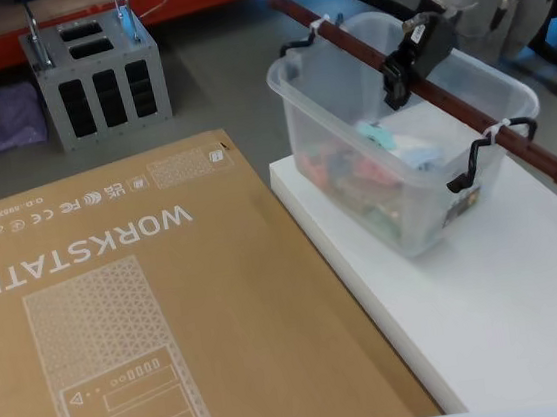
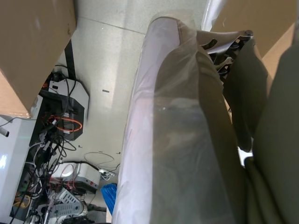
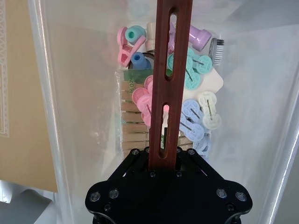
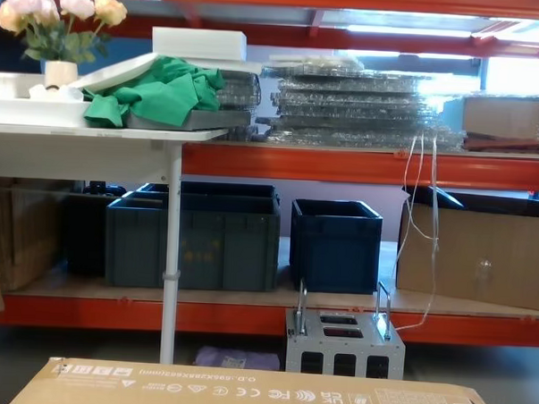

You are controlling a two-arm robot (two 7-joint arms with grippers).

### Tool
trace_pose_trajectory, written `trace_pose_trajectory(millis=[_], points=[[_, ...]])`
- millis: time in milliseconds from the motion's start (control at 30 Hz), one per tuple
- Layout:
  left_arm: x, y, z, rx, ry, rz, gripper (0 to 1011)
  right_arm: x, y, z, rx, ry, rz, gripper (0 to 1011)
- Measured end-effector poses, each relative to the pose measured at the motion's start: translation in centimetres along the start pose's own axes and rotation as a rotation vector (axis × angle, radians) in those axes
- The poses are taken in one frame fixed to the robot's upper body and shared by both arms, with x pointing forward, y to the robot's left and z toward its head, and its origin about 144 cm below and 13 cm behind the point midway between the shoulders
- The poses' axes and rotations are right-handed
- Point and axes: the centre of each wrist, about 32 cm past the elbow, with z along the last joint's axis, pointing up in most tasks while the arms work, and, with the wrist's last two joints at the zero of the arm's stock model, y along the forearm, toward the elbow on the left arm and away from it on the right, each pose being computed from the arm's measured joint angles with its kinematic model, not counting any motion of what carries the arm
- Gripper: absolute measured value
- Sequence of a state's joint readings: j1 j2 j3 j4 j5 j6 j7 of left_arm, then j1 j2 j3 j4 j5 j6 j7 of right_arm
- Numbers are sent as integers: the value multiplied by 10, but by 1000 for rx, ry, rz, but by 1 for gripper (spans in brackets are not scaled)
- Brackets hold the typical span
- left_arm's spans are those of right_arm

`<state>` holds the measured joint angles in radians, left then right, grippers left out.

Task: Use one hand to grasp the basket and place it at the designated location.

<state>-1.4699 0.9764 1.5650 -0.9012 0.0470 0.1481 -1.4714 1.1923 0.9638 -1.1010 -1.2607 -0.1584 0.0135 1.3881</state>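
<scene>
**Operator:** Report the position of the basket.

**Technician:** The basket (image 1: 395, 170), a translucent white tub, rests on the white platform (image 1: 512, 313), at its far end. Its near-left wall runs close along the platform's left edge. A large cardboard box (image 1: 142, 335) printed "WORKSTATION" lies just beside that same edge. The tub holds pastel pegs and clips (image 3: 196, 70) in pink, blue, teal and purple.

**Operator:** Condition of the handle?

**Technician:** The red-brown bar handle (image 1: 426, 91) spans the tub's open top lengthwise along the middle, overhanging the rim at both ends. White zip ties (image 1: 496, 128) and black hooks (image 1: 469, 162) fix it at each end. In the right wrist view the bar (image 3: 168, 79) shows long slots along its length.

**Operator:** State of the right gripper.

**Technician:** The right gripper (image 1: 405, 65) is over the tub, at about mid-length of the bar. Its fingers are closed onto the bar from either side; the right wrist view shows the bar entering the black gripper body (image 3: 168, 186) at centre.

**Operator:** And the left gripper?

**Technician:** Cannot tell. The left wrist view shows plastic-wrapped cover material (image 2: 182, 140), floor and cabling, not the fingers.

**Operator:** Surroundings?

**Technician:** A grey metal box with handles (image 1: 98, 78) stands on the floor beyond the cardboard box. The chest view shows dark blue crates (image 4: 335, 245) on the lower shelf behind it.
</scene>
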Motion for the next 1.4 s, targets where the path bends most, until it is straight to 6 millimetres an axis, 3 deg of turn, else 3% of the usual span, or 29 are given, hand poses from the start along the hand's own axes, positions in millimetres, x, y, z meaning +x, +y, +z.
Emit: trace_pose_trajectory(millis=[567, 867, 1400], points=[[0, 0, 0, 0, 0, 0, 0, -6, 6, -19, 3, 97, 15, 81], [0, 0, 0, 0, 0, 0, 0, -24, 7, -37, -18, 176, 32, 81], [0, 0, 0, 0, 0, 0, 0, -39, 11, -48, -23, 210, 51, 81]])
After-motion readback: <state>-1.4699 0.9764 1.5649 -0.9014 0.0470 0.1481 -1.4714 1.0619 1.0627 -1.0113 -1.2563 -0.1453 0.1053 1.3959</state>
